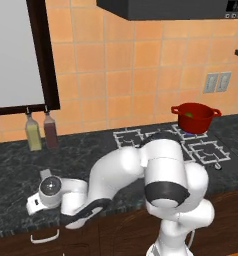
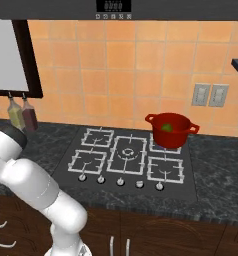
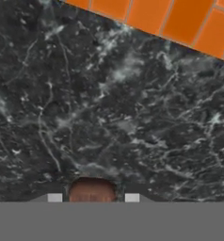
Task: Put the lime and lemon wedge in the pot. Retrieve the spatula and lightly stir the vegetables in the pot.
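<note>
The spatula's brown wooden handle (image 3: 92, 189) sits between my two fingertips at the bottom of the hand view, lying on the dark counter (image 3: 109, 103); its blade is hidden. My gripper (image 3: 93, 197) stands narrowly around the handle, and I cannot tell whether the pads touch it. In the left base view the hand (image 1: 38, 199) reaches low over the counter at the far left. The red pot (image 1: 193, 118) (image 2: 169, 130) stands on the stove's back right burner, far from the gripper. The lime (image 2: 167, 127) shows green inside it. The lemon wedge is hidden.
Two bottles (image 1: 33, 134) (image 1: 51, 131) stand on the counter against the wall behind the hand. The stove (image 2: 126, 155) lies to the right of it, with knobs along its front. The counter's front edge (image 1: 21, 227) runs just below the hand. The orange tile wall (image 3: 180, 19) is well away across the counter.
</note>
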